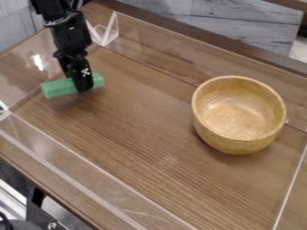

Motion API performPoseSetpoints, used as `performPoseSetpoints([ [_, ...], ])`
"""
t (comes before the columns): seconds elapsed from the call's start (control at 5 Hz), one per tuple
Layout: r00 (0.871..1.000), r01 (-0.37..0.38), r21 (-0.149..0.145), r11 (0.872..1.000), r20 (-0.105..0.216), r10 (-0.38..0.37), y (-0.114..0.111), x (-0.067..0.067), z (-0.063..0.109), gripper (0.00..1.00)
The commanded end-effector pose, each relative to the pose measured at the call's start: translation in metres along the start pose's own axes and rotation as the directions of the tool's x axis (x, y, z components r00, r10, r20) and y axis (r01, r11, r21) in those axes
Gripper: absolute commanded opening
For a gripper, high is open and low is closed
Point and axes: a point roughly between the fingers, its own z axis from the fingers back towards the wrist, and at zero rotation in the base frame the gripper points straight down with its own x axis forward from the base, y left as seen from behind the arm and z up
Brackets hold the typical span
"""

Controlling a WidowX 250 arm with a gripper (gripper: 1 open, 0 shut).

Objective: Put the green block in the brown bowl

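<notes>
A: End effector point(81, 83)?

B: Black, pointing steeply down, fingers clamped across the green block point(72, 86) near its middle. Whether the block sits on the bench point(144, 135) or just clear of it, can't tell.

A: Block's place, taking the brown bowl point(240, 113) as landmark?

B: Well apart, far to the bowl's left and a little farther back. Block lies level, both green ends showing past the fingers.

A: Bowl itself?

B: Upright on the wood-grain bench, nothing inside.
</notes>
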Motion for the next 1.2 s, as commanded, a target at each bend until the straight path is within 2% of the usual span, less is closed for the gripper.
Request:
performPoseSetpoints([
  [0.0,0.999,0.012,0.06,0.998,0.032,-0.014,-0.002,0.014,0.03,0.0],
  [0.4,0.999,0.031,0.043,0.999,0.026,-0.032,-0.022,0.032,0.042,0.0],
  [0.8,0.996,0.085,0.048,0.995,0.024,-0.086,-0.047,0.055,0.051,0.0],
  [1.0,0.991,0.133,0.056,0.989,0.022,-0.135,-0.067,0.071,0.057,0.0],
])
